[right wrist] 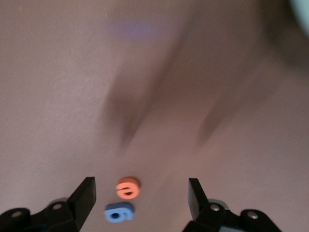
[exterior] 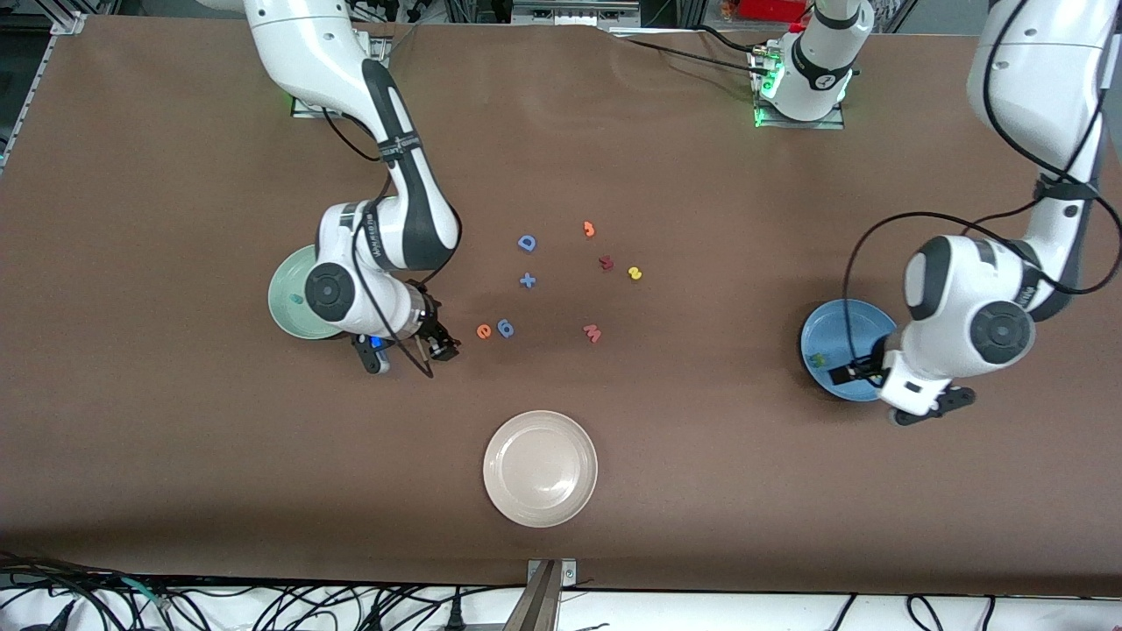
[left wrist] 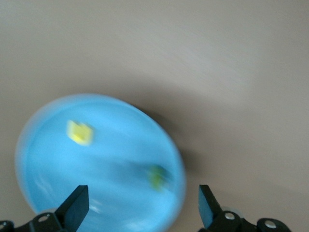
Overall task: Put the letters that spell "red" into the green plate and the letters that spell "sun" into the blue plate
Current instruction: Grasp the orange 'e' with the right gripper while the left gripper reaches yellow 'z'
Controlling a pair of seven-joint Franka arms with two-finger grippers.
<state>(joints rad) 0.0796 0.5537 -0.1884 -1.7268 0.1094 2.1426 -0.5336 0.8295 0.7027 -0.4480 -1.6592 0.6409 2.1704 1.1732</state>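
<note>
My left gripper (exterior: 855,372) hangs open over the blue plate (exterior: 846,326), nothing between its fingers. In the left wrist view the blue plate (left wrist: 111,193) holds a yellow letter (left wrist: 79,132) and a dark green letter (left wrist: 158,176). My right gripper (exterior: 443,346) is open over the table between the green plate (exterior: 285,315) and the orange "e" (exterior: 483,330). The right wrist view shows the orange "e" (right wrist: 128,187) ahead of the open right gripper (right wrist: 141,195). A teal letter (exterior: 296,299) lies in the green plate, which the right arm partly hides. The yellow "s" (exterior: 635,273) lies mid-table.
A blue "6" (exterior: 505,328) lies just beside the "e". Also mid-table are a blue "D" (exterior: 526,243), a blue plus (exterior: 527,280), an orange piece (exterior: 589,230), a dark red piece (exterior: 606,262) and a salmon "W" (exterior: 592,333). A beige plate (exterior: 540,504) sits nearer the camera.
</note>
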